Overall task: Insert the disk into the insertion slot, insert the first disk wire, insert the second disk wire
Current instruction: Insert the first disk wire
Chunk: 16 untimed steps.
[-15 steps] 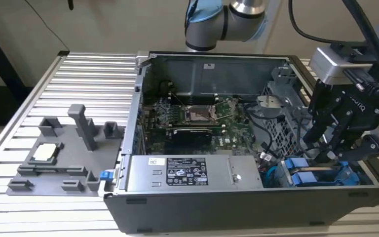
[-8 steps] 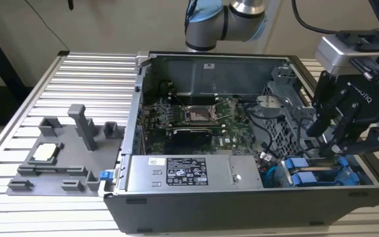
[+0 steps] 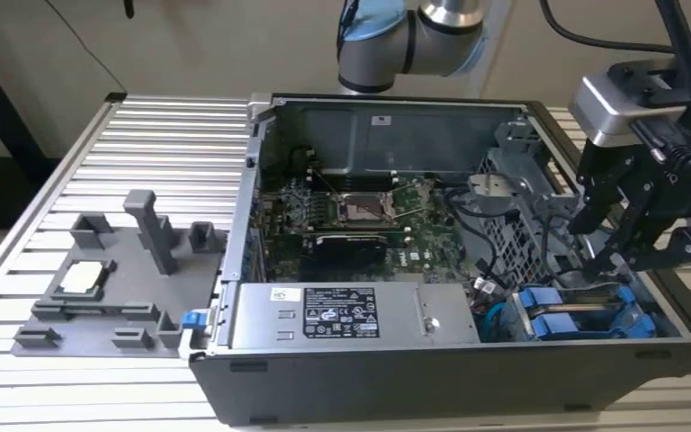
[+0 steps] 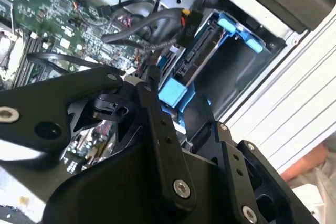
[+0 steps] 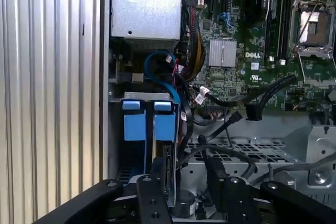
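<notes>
The disk (image 5: 164, 124) in its blue carrier sits down in the insertion slot (image 5: 147, 96) of the grey drive cage, beside another blue-ended carrier (image 5: 135, 121). In the exterior view both blue ends (image 3: 558, 322) show at the case's right front corner. My gripper (image 5: 184, 184) hangs open just above the disk's connector edge (image 5: 168, 166), one finger (image 5: 153, 187) close beside it and the other well apart. In the second wrist view a black plug (image 4: 188, 24) on a wire bundle lies by the disk's connector end (image 4: 195, 59); whether it is seated cannot be told. My gripper (image 4: 176, 109) is not around the blue frame (image 4: 172, 93).
Loose black cables with free plugs (image 5: 253, 111) cross between the cage and the motherboard (image 5: 247, 51). A blue cable (image 5: 160, 69) loops over the cage. The power-supply box (image 3: 352, 315) fills the case front. A grey fixture tray (image 3: 105, 288) stands on the slatted table at the exterior view's left.
</notes>
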Tool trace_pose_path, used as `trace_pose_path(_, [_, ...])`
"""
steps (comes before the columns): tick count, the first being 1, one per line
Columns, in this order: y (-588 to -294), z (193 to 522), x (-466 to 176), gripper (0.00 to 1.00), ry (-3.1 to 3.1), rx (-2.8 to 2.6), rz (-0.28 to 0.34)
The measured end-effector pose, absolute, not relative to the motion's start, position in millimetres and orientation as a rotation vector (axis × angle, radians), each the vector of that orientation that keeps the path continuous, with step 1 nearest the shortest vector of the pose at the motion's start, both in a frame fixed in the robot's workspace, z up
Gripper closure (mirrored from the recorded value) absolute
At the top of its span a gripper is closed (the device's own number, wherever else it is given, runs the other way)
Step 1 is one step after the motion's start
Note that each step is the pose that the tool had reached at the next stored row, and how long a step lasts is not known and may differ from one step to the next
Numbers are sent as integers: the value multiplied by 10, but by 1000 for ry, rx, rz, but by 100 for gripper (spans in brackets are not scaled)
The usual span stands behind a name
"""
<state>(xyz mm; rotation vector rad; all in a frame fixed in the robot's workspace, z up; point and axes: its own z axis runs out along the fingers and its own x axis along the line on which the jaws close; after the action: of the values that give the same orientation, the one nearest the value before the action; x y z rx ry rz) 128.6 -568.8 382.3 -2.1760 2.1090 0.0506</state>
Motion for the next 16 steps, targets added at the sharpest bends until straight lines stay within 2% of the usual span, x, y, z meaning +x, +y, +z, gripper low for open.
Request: trace_pose_path(16, [-5695, 3823, 1531, 53, 2062, -2161, 96])
